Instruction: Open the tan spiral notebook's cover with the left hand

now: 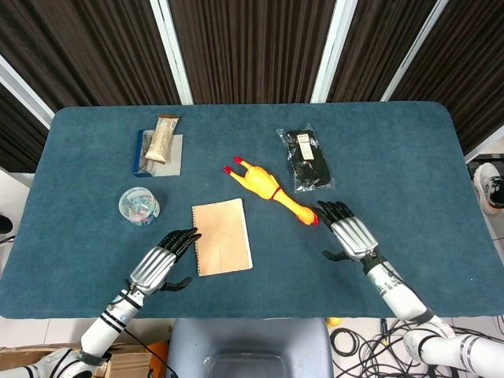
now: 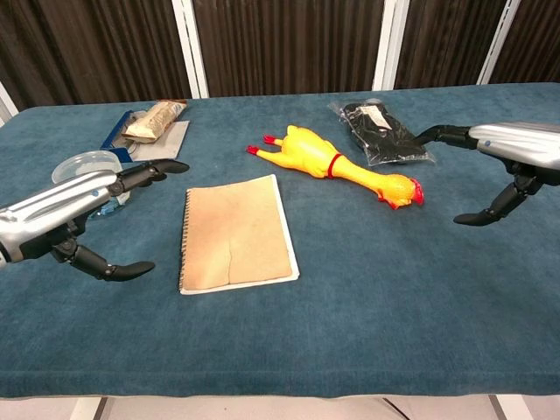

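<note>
The tan spiral notebook (image 1: 222, 236) (image 2: 234, 231) lies closed and flat on the blue table, its spiral binding along the left edge. My left hand (image 1: 160, 264) (image 2: 74, 210) hovers just left of the binding with fingers spread and extended toward it, holding nothing. My right hand (image 1: 349, 233) (image 2: 507, 153) is open over the right part of the table, apart from the notebook, its fingertips near the head of a yellow rubber chicken (image 1: 272, 190) (image 2: 337, 166).
A clear round container (image 1: 138, 205) (image 2: 86, 166) sits behind the left hand. A snack bar on a small box (image 1: 160, 143) (image 2: 149, 124) lies at the back left. A black item in a clear bag (image 1: 305, 158) (image 2: 381, 131) lies at the back right.
</note>
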{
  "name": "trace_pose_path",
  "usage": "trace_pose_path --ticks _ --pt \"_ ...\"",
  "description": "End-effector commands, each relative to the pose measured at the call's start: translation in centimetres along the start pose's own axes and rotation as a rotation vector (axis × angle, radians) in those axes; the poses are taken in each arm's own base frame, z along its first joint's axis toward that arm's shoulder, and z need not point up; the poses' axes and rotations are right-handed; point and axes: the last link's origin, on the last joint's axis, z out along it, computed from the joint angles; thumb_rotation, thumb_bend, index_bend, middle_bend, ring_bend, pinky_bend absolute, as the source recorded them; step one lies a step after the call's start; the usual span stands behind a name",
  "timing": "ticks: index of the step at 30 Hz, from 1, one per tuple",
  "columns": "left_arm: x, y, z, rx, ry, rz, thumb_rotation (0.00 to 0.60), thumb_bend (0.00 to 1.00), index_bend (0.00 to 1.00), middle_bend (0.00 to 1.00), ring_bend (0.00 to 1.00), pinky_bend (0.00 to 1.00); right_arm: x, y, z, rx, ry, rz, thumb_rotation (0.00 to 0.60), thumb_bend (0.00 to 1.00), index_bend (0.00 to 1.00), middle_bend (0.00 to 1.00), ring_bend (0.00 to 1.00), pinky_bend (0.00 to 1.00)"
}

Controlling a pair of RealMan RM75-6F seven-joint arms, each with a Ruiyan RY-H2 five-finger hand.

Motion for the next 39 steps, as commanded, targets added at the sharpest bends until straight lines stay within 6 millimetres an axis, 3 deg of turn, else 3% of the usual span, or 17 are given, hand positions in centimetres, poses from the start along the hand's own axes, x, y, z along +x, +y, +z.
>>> trace_pose_path --ticks 1,7,10,13,17,21,28,39 --pt "-0.1 0.1 0.0 -0.002 -0.003 0.001 0.600 0.29 0.00 0.02 0.05 0.10 0.2 0.1 -0.2 0.001 0.004 0.001 0.600 0.16 0.00 0.00 0.00 0.00" --pt "-0.2 0.1 0.0 0.001 0.005 0.015 0.600 0.29 0.00 0.02 0.05 0.11 0.5 0.5 -0.7 0.001 0.013 0.007 0.600 0.16 0.00 0.00 0.00 0.00" --pt "-0.4 -0.3 -0.5 0.024 0.009 0.058 0.600 0.33 0.00 0.03 0.05 0.12 1.3 1.4 -2.6 -0.013 0.070 -0.016 0.600 0.16 0.00 0.00 0.00 0.00" --pt "-0.9 -0.5 -1.0 0.053 0.017 0.128 0.600 0.34 0.00 0.08 0.07 0.13 1.9 2.7 -6.5 -0.052 0.144 -0.054 0.600 0.16 0.00 0.00 0.00 0.00" --pt "-2.9 0.4 -0.9 0.058 -0.006 0.231 0.600 0.33 0.03 0.15 0.09 0.15 1.9 4.7 -14.2 -0.180 0.202 -0.112 0.600 0.16 0.00 0.00 0.00 0.00" --pt "-4.9 2.2 0.0 0.042 -0.029 0.229 0.600 0.30 0.03 0.15 0.09 0.15 1.7 6.3 -18.1 -0.263 0.224 -0.090 0.600 0.16 0.00 0.00 0.00 0.00" --pt "-7.2 4.1 2.9 0.027 0.006 0.337 0.600 0.30 0.03 0.15 0.10 0.15 2.2 7.8 -20.1 -0.319 0.224 -0.044 0.600 0.16 0.00 0.00 0.00 0.00" --pt "-8.7 4.2 5.5 0.032 0.058 0.381 0.600 0.31 0.08 0.19 0.13 0.15 2.6 8.3 -20.5 -0.335 0.218 -0.012 0.600 0.16 0.00 0.00 0.00 0.00"
